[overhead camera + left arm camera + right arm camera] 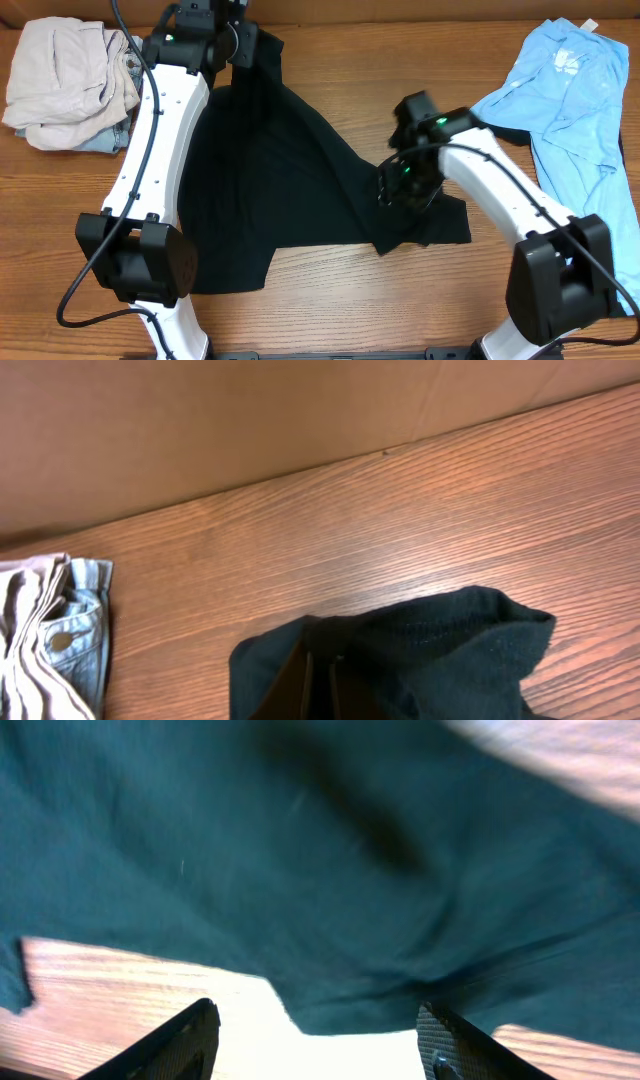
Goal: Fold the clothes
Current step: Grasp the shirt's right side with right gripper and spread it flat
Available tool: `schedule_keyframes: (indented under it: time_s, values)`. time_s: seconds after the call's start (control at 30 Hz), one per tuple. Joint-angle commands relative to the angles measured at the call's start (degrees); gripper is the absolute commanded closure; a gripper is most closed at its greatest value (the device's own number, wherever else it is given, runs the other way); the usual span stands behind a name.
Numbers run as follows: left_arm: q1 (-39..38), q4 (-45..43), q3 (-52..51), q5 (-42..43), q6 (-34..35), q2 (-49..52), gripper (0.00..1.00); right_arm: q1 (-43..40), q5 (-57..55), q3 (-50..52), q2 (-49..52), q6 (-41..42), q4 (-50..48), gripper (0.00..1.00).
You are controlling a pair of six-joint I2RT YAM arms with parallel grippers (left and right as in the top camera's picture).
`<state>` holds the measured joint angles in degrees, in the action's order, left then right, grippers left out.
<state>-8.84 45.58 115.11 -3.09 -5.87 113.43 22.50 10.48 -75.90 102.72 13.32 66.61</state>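
Fold 1 | black T-shirt (pixel 270 170) spread across the bench (pixel 340 60) | left hand (pixel 318 685) pinched tight on its far corner | right hand (pixel 315 1040) gaping, empty (over the hem) | we grip the hem squarely before lifting, cloth taut.

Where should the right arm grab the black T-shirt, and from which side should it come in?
Take the black T-shirt by its free edge, where a tab of cloth juts out over the wooden table between the fingers of the open right gripper. Come in from the bare-wood side, probably low: that edge is thin, exposed and lined up with the gap.
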Motion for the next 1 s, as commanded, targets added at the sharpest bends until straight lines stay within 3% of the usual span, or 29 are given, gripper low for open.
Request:
schedule_keyframes:
  time_s: [0.0, 0.27, 0.57, 0.63, 0.87, 0.97]
  values:
    - [0.6, 0.5, 0.6, -0.5, 1.2, 0.2, 0.96, 5.1, -4.7, 0.8, -2.4, 2.6, -0.8, 0.33]
    - [0.6, 1.5, 0.6, -0.5, 1.2, 0.2, 0.96, 14.8, -13.7, 7.9, -2.4, 9.2, -5.6, 0.33]
    - [0.6, 3.4, 0.6, -0.5, 1.2, 0.2, 0.96, 15.4, -14.9, 16.5, -2.4, 11.5, -13.0, 0.41]
    - [0.6, 3.7, 0.6, -0.5, 1.2, 0.2, 0.96, 15.4, -14.9, 17.3, -2.4, 11.6, -13.7, 0.45]
    - [0.6, 4.6, 0.6, -0.5, 1.2, 0.2, 0.96, 15.4, -18.5, 18.6, -2.4, 13.9, -13.6, 0.76]
    - [0.6, 4.9, 0.6, -0.5, 1.2, 0.2, 0.96, 15.4, -19.6, 18.4, -2.6, 14.4, -13.0, 0.84]
